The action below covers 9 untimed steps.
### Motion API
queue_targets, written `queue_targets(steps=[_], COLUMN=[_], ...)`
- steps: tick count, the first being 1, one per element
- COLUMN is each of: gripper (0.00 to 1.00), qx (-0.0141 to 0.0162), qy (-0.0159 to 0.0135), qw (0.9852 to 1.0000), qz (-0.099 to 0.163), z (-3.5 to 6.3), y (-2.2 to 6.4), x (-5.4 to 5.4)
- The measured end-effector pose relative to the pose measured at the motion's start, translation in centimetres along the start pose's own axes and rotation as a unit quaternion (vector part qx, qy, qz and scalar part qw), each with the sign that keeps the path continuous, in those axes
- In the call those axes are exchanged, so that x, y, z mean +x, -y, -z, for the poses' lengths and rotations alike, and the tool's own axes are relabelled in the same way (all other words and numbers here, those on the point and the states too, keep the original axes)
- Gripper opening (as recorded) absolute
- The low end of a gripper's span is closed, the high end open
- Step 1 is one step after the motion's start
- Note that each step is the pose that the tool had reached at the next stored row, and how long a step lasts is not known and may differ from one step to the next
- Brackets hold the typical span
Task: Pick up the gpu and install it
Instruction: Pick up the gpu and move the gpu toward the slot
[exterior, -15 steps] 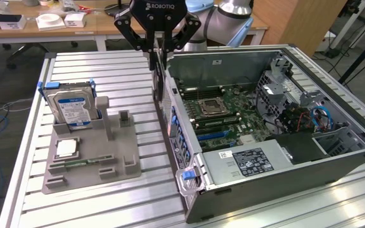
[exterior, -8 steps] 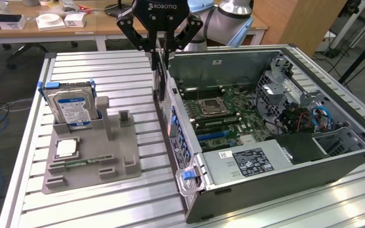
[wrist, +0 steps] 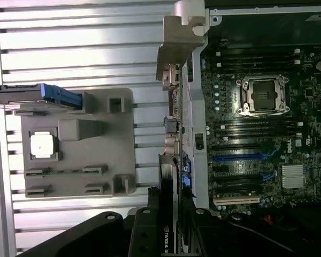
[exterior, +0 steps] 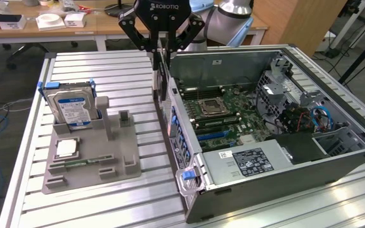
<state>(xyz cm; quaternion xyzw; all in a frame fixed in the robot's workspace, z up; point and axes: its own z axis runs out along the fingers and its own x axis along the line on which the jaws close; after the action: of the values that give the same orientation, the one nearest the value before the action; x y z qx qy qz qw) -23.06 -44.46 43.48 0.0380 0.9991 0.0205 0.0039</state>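
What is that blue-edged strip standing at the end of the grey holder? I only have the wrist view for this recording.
Observer: In the exterior view it is a silver hard drive with a blue-white label, upright in the grey holder.
Operator: How does the gpu hang?
Observer: The gripper holds the gpu on edge, long side vertical, at the computer case wall on the exterior view's left, not seated in a slot.
Operator: What fills the dark part of the case beyond the expansion slots?
Observer: A power supply with a black label.
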Motion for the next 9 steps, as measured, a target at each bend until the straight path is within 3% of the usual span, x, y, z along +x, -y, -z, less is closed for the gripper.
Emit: queue_targets(steps=[9], gripper=[0.26], qx=[0.0000], qy=[0.0000], qw=[1.0000], qz=[0.000], z=[-0.03], y=[-0.02], x=[-0.33])
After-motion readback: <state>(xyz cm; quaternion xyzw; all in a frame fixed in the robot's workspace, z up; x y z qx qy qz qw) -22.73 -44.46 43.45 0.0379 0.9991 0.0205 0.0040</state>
